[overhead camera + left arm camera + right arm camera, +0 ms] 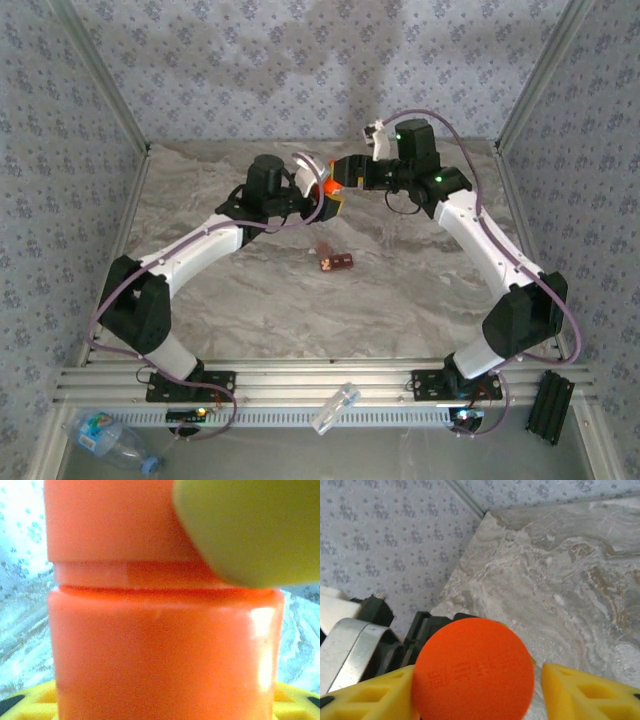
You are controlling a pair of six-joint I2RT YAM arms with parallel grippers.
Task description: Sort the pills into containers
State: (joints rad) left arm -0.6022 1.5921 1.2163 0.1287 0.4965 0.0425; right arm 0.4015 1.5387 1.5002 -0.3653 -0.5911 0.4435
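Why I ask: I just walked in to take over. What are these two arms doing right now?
The left gripper holds an orange pill bottle near the far side of the table. The right gripper brackets its cap, with a gap on one side. A small brown item lies loose mid-table.

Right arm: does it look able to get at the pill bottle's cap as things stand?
Probably yes. The cap sits between the yellow fingers of the right tool, with a small gap on one side and nothing in between. The left tool holds the pill bottle by its body, leaving the cap free.
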